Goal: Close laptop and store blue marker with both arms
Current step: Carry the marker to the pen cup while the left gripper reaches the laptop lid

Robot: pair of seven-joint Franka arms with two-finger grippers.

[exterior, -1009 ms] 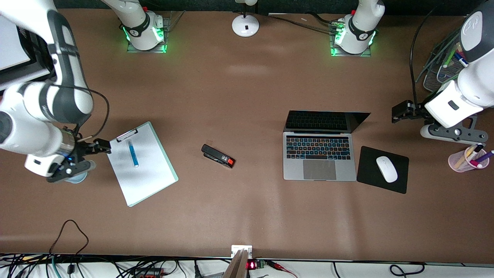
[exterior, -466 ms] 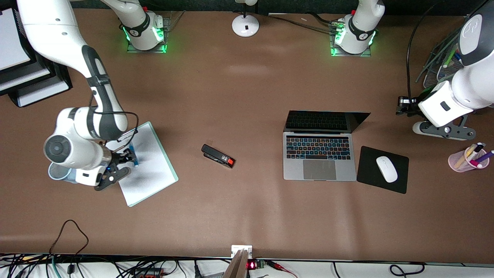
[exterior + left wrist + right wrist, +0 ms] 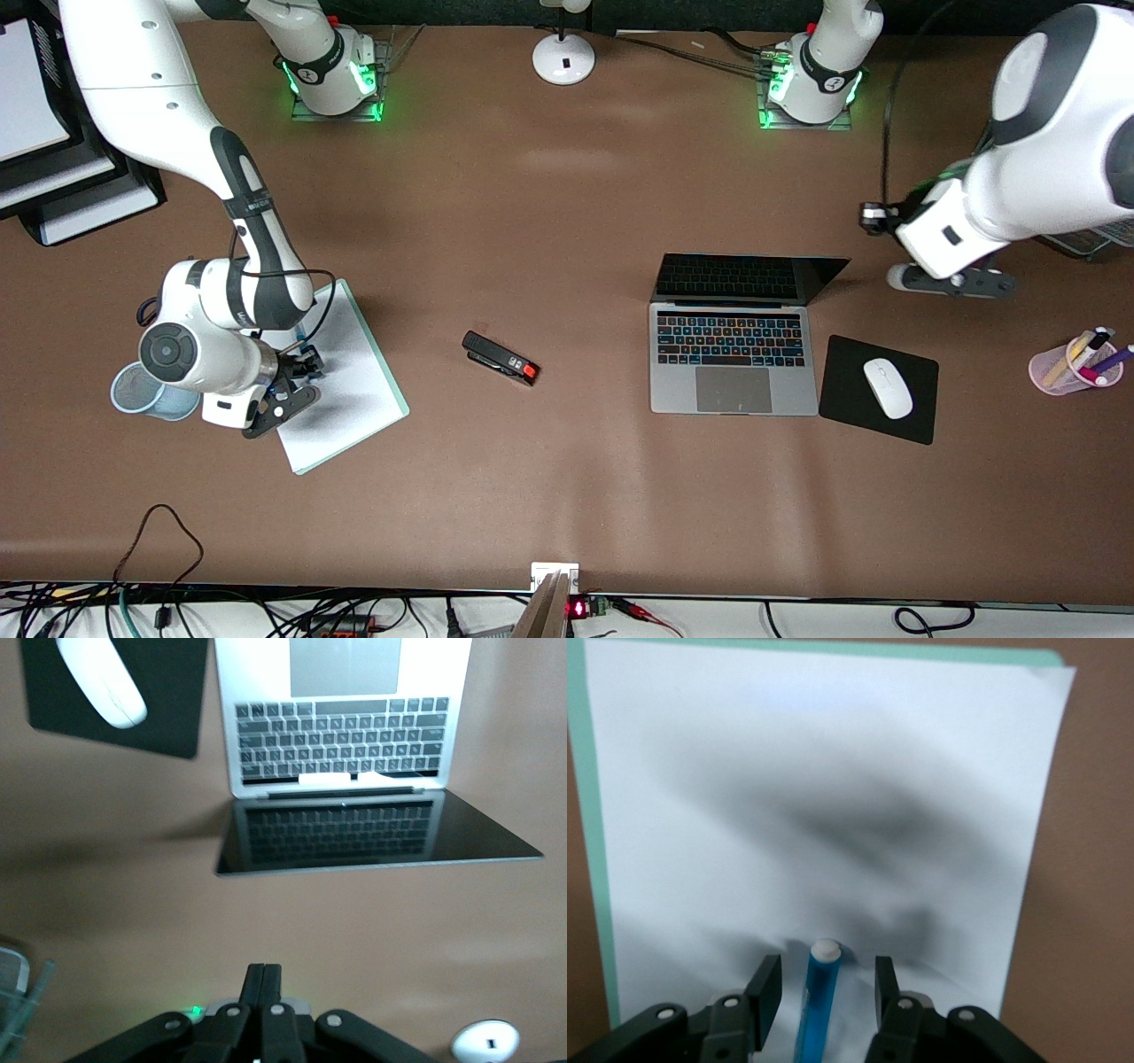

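Blue marker (image 3: 814, 999) lower end hidden by right end effector (image 3: 825, 985); laptop (image 3: 347, 744) front cropped.

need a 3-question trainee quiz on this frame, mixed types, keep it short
1. True or false: the laptop lid is shut.
2. The right pincer straddles which item on the clipboard? A) stapler B) blue marker C) mouse
3. Fill in: the left pincer, fingers together, hangs over bare table toward the ____ arm's end.

Key: 1 false; 2 B; 3 left.
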